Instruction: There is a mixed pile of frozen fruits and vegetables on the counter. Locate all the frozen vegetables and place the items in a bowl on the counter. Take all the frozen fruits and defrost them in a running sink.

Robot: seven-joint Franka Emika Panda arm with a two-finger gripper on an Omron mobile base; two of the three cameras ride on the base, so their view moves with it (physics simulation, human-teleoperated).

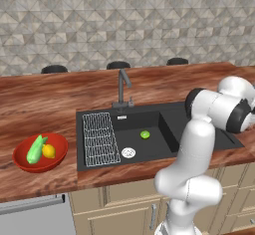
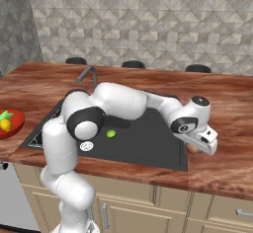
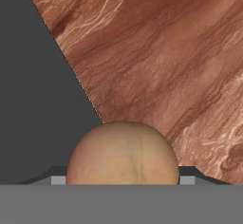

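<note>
my tool [image 2: 197,149]: clamped on the round tan-brown fruit [image 3: 122,153] | over the tabletop [image 3: 166,52], sink [image 2: 148,143] edge at 9 o'clock | lime [image 1: 145,134] in sink

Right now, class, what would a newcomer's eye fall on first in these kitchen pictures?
Probably the white arm, stretched across the black sink to the counter on its right, with its fingers around a round peach-coloured fruit. Next, the little green lime on the sink floor, and the red bowl holding an ear of corn in its green husk and a lemon, left of the sink.
</note>
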